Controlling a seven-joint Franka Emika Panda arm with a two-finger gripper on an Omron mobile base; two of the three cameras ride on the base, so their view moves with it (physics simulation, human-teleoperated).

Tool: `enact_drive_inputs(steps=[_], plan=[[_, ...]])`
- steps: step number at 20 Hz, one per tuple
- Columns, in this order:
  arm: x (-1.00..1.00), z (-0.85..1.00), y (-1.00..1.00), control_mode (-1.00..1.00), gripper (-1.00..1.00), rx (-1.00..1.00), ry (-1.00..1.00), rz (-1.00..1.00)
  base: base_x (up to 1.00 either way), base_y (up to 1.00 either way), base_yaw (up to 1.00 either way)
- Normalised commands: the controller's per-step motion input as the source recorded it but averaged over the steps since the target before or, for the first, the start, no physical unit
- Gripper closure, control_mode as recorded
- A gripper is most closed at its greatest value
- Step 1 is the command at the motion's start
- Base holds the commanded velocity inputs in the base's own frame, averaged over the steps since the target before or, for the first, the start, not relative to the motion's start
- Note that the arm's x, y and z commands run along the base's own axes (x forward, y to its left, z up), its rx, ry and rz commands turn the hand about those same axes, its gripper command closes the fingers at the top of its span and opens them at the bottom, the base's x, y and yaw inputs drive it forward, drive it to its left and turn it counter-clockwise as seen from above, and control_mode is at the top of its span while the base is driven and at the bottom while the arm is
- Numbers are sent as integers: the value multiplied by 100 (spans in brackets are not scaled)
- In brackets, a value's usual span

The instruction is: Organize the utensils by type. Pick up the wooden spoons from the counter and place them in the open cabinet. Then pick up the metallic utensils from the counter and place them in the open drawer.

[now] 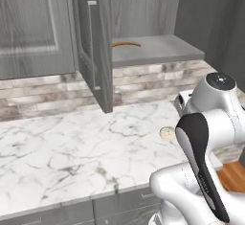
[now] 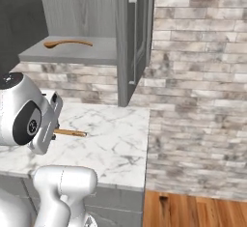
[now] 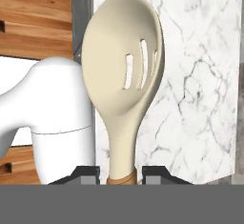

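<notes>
Gripper (image 3: 121,173) clamps the slotted pale-headed wooden spoon (image 3: 123,70); lift it level onto the open grey cabinet shelf (image 1: 158,51), beside the other.

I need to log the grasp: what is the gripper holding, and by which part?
The gripper holds a slotted wooden spoon with a pale head, shut on its orange-brown handle just below the head.
</notes>
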Motion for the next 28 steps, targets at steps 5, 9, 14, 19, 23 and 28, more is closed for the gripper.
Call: enact_drive_inputs(steps=[5,9,14,19,23,28], plan=[[0,0,0,100,100,0,0,0,73,16,-16],[0,0,0,100,100,0,0,0,79,18,-17],[0,0,0,100,100,0,0,0,28,6,-8],[0,0,0,100,100,0,0,0,0,0,0],[0,0,0,100,100,0,0,0,0,0,0],[0,11,0,-100,100,0,-15,2,0,0,0]])
